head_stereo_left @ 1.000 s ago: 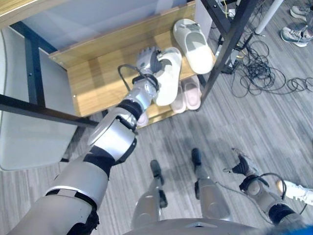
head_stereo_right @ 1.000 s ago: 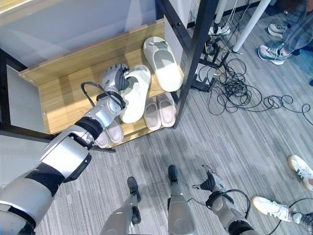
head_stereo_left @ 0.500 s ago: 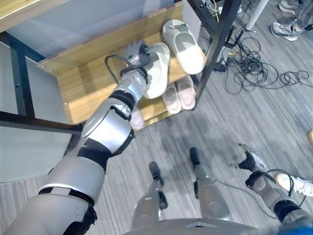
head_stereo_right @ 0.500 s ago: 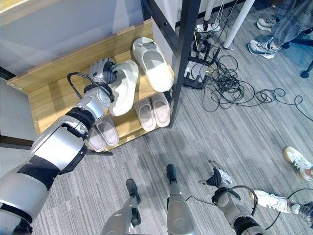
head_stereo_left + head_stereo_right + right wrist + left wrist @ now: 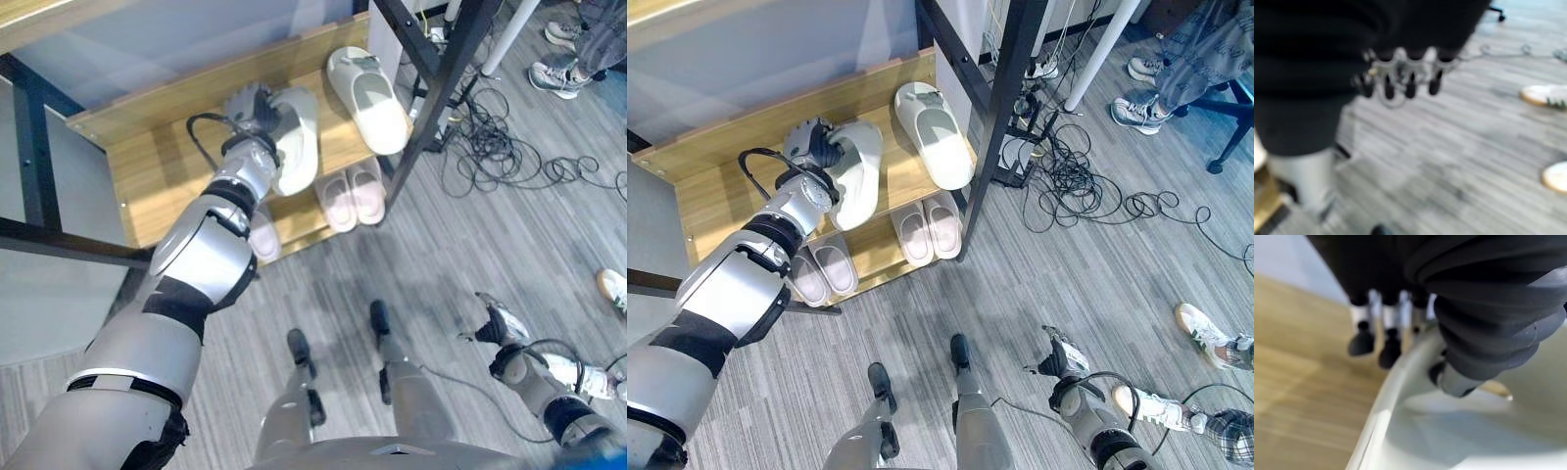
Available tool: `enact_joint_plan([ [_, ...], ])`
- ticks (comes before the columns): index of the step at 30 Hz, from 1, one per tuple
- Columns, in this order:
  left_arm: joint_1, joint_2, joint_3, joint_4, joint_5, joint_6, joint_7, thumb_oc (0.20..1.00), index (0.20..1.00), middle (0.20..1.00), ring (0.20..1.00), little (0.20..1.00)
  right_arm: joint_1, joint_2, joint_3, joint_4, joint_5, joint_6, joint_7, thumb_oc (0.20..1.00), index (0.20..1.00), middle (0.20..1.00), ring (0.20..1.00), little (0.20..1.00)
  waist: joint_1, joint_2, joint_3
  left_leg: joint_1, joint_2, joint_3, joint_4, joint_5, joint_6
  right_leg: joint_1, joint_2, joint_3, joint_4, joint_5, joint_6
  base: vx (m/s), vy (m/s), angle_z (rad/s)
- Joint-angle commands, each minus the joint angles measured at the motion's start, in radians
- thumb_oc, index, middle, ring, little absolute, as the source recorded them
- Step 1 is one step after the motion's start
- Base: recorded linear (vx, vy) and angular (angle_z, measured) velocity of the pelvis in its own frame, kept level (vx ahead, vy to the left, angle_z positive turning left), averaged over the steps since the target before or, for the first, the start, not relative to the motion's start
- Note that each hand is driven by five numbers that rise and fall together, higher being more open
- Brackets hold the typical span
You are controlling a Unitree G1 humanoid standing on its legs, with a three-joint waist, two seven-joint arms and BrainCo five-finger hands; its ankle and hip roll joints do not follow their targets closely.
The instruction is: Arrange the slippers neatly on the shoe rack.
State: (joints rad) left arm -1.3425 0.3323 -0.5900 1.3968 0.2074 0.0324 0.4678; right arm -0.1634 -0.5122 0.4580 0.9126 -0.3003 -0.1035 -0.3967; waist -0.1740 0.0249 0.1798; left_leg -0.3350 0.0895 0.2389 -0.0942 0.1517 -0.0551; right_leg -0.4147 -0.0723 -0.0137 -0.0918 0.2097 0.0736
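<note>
White slipper [image 5: 855,168], upper left of centre in the right eye view, lies on the upper wooden shelf of the shoe rack [image 5: 715,201], heel end pointing toward the lower edge of the shelf. Left hand [image 5: 810,143] sits on its toe end: fingers curled over the slipper's outer rim, thumb inside the footbed. Left wrist view confirms the pinch, with dark-tipped fingers [image 5: 1361,343] down the outside of the pale rim and the thumb against the inner side, wood grain of the shelf beside them.

Second white slipper [image 5: 933,131] lies just to the right on the same shelf, close to the black upright post [image 5: 1004,103], apart from the held one, angled a little differently.

Lower shelf: a pale pink pair [image 5: 928,225] side by side under the second slipper, and another pale pair [image 5: 822,268] further left, partly behind the left forearm.

Right hand [image 5: 1058,359] hangs low at the lower right of the frame, over the grey plank floor [image 5: 1087,264], holding nothing; in the right wrist view its fingers [image 5: 1409,84] are loosely bent, touching nothing.

Tangle of black cables [image 5: 1087,186] on the floor right of the rack. A person's sneakers [image 5: 1136,108] at the upper right edge, more shoes [image 5: 1205,328] at the lower right.
</note>
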Motion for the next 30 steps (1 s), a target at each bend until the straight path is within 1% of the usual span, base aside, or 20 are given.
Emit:
enact_joint_plan([
  [1, -0.141, 0.048, 0.025, 0.002, -0.033, -0.055, 0.048, 0.2, 0.2, 0.2, 0.2, 0.2, -0.052, -0.03, -0.002, 0.015, 0.006, -0.009, -0.028, 1.0, 1.0, 1.0, 1.0, 1.0, 0.007, 0.025, 0.091, -0.028, 0.05, -0.105, 0.007, -0.033, -0.071, -0.026, -0.05, -0.009, 0.06, -0.113, 0.086, 0.0, 0.0, 0.0],
  [2, -0.137, 0.044, 0.031, -0.003, -0.04, -0.059, 0.054, 0.2, 0.2, 0.2, 0.2, 0.2, -0.05, -0.026, 0.0, 0.017, 0.005, -0.012, -0.028, 1.0, 1.0, 1.0, 1.0, 1.0, 0.007, 0.025, 0.09, -0.029, 0.049, -0.104, 0.007, -0.033, -0.071, -0.028, -0.05, -0.008, 0.061, -0.113, 0.086, 0.0, 0.0, 0.0],
  [3, -0.133, 0.037, 0.044, -0.011, -0.063, -0.067, 0.059, 0.288, 0.288, 0.288, 0.288, 0.288, -0.054, -0.025, 0.002, 0.022, 0.01, -0.012, -0.026, 1.0, 1.0, 1.0, 1.0, 1.0, 0.007, 0.024, 0.092, -0.025, 0.05, -0.104, 0.007, -0.036, -0.071, -0.027, -0.049, -0.008, 0.064, -0.117, 0.085, 0.0, 0.0, 0.0],
  [4, -0.124, 0.029, 0.06, -0.014, -0.086, -0.076, 0.06, 0.576, 0.576, 0.576, 0.576, 0.576, -0.056, -0.022, 0.004, 0.025, 0.012, -0.014, -0.026, 1.0, 1.0, 1.0, 1.0, 1.0, 0.006, 0.023, 0.092, -0.027, 0.049, -0.104, 0.007, -0.036, -0.071, -0.028, -0.049, -0.007, 0.065, -0.118, 0.084, 0.0, 0.0, 0.0],
  [5, -0.122, 0.023, 0.063, -0.019, -0.096, -0.083, 0.061, 0.893, 0.893, 0.893, 0.893, 0.893, -0.059, -0.021, 0.007, 0.027, 0.011, -0.014, -0.026, 1.0, 1.0, 1.0, 1.0, 1.0, 0.005, 0.022, 0.089, -0.033, 0.048, -0.104, 0.007, -0.033, -0.071, -0.034, -0.049, -0.006, 0.064, -0.115, 0.084, 0.0, 0.0, 0.0],
  [6, -0.121, 0.023, 0.063, -0.019, -0.096, -0.083, 0.061, 1.0, 1.0, 1.0, 1.0, 1.0, -0.059, -0.021, 0.007, 0.027, 0.011, -0.014, -0.026, 1.0, 1.0, 1.0, 1.0, 1.0, 0.006, 0.023, 0.088, -0.033, 0.048, -0.104, 0.007, -0.033, -0.071, -0.034, -0.049, -0.006, 0.064, -0.115, 0.084, 0.0, 0.0, 0.0],
  [7, -0.112, 0.005, 0.087, -0.049, -0.147, -0.109, 0.065, 1.0, 1.0, 1.0, 1.0, 1.0, -0.053, -0.018, 0.015, 0.027, 0.01, -0.017, -0.027, 1.0, 1.0, 1.0, 1.0, 1.0, 0.003, 0.022, 0.089, -0.035, 0.047, -0.105, 0.007, -0.033, -0.07, -0.039, -0.05, -0.004, 0.066, -0.115, 0.085, 0.0, 0.0, 0.0],
  [9, -0.097, -0.019, 0.103, -0.053, -0.189, -0.123, 0.053, 1.0, 1.0, 1.0, 1.0, 1.0, -0.044, -0.013, 0.018, 0.031, 0.006, -0.018, -0.025, 1.0, 1.0, 1.0, 1.0, 1.0, 0.002, 0.023, 0.086, -0.033, 0.045, -0.101, 0.007, -0.04, -0.068, -0.041, -0.05, -0.001, 0.069, -0.118, 0.084, 0.0, 0.0, 0.0],
  [15, -0.085, -0.035, 0.103, -0.045, -0.201, -0.121, 0.039, 1.0, 1.0, 1.0, 1.0, 1.0, -0.033, -0.028, 0.012, 0.028, 0.006, -0.021, -0.015, 1.0, 1.0, 1.0, 1.0, 1.0, -0.001, 0.032, 0.069, -0.022, 0.045, -0.094, 0.007, -0.045, -0.069, -0.035, -0.05, 0.0, 0.07, -0.122, 0.083, 0.0, 0.004, -0.01],
  [21, -0.068, -0.04, 0.123, -0.058, -0.24, -0.131, 0.026, 1.0, 1.0, 1.0, 1.0, 1.0, -0.016, -0.029, 0.014, 0.025, -0.003, -0.019, -0.001, 1.0, 1.0, 1.0, 1.0, 1.0, -0.001, 0.039, 0.051, -0.012, 0.046, -0.092, 0.007, -0.049, -0.069, -0.022, -0.05, -0.001, 0.07, -0.127, 0.082, 0.0, 0.0, 0.0],
  [30, -0.09, -0.017, 0.083, -0.09, -0.224, -0.143, 0.015, 1.0, 1.0, 1.0, 1.0, 1.0, -0.019, -0.036, 0.009, 0.045, -0.003, -0.018, 0.009, 1.0, 1.0, 1.0, 1.0, 1.0, 0.006, 0.042, 0.033, -0.007, 0.044, -0.098, 0.007, -0.047, -0.071, -0.003, -0.049, -0.011, 0.058, -0.127, 0.086, 0.0, 0.0, 0.0],
])
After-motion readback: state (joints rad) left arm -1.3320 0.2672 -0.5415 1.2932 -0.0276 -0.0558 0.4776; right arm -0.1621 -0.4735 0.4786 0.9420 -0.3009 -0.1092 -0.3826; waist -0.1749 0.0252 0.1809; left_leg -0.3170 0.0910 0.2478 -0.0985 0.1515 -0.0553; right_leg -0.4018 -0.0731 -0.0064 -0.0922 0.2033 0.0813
